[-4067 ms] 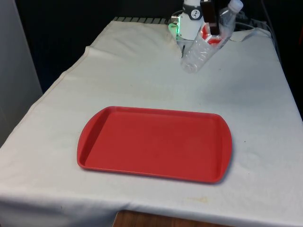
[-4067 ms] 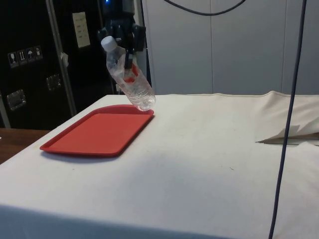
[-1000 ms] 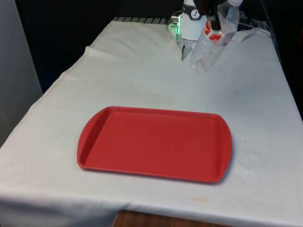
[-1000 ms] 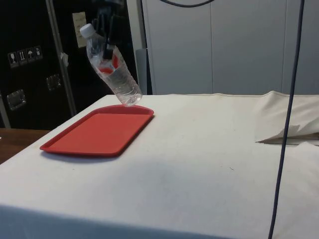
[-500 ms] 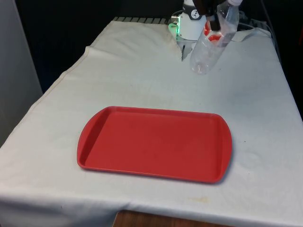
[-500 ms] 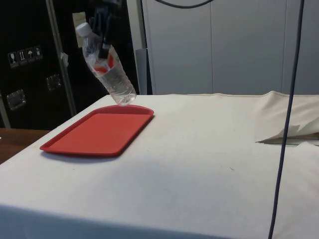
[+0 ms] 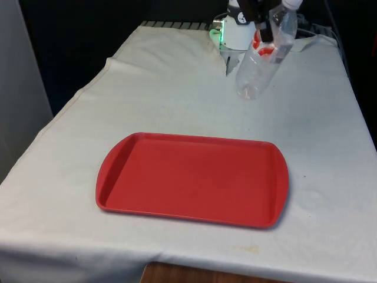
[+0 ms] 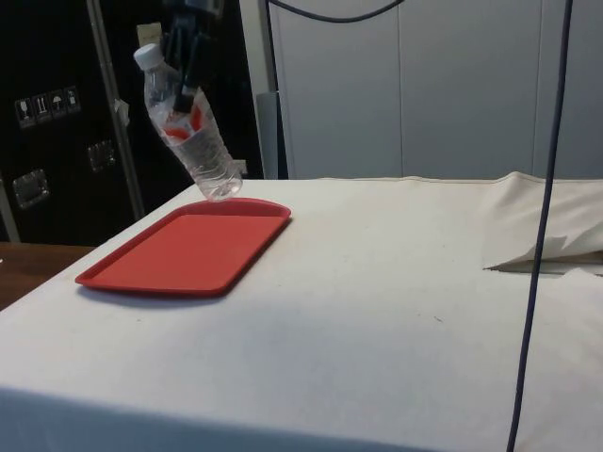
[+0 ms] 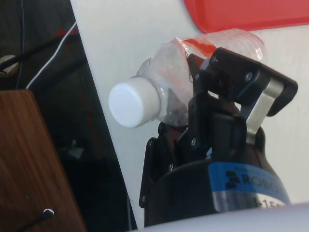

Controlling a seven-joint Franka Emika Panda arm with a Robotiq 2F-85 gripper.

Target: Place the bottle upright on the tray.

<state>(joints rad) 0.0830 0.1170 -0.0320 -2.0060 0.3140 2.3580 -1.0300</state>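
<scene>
Jaws of the gripper (image 9: 203,96) are clamped on the clear bottle (image 8: 188,141) near its neck. Over the last second it has been carried toward the red tray (image 7: 194,177) and tipped nearer upright, though held tilted above the bench (image 7: 147,82); lowering remains.

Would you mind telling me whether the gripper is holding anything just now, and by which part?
Yes: the gripper is shut on the clear bottle, gripping its upper body just below the white cap, at the red label. The bottle hangs tilted in the air.
</scene>
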